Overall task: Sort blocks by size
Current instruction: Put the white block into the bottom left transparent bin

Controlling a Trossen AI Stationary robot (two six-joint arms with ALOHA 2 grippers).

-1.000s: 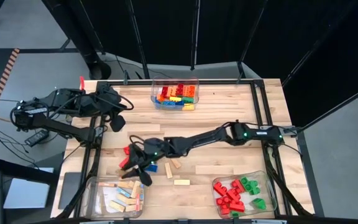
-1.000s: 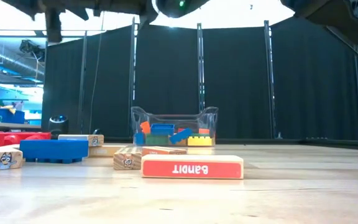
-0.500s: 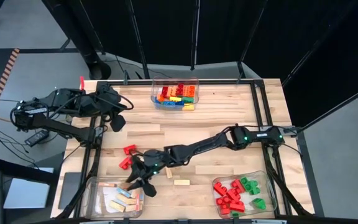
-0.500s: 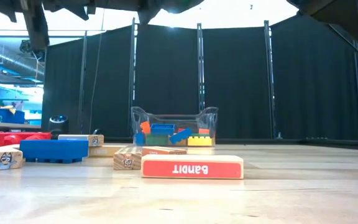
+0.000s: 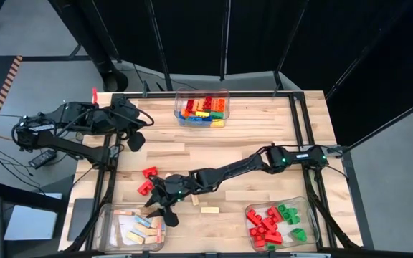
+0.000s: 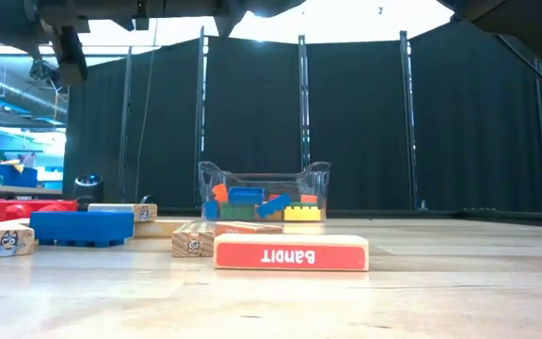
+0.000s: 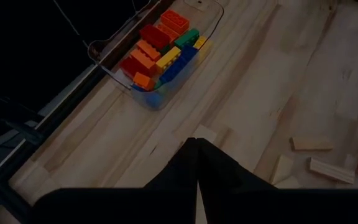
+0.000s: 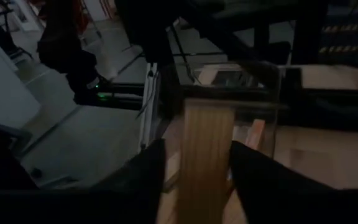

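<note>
I see a tan wooden bar [image 8: 205,155] standing between my right gripper's [image 5: 160,210] fingers, which sit spread on either side; whether they still pinch it I cannot tell. In the high view that gripper hovers at lower left, over the rim of the clear bin of wooden bars [image 5: 113,215]. Loose blocks [image 5: 148,179] lie just above it. My left gripper [image 5: 136,140] waits clenched at upper left.

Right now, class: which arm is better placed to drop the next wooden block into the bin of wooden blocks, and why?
The right. Its gripper hangs at the wooden-block bin with a wooden block between its fingers. The left gripper waits shut, far back.
</note>
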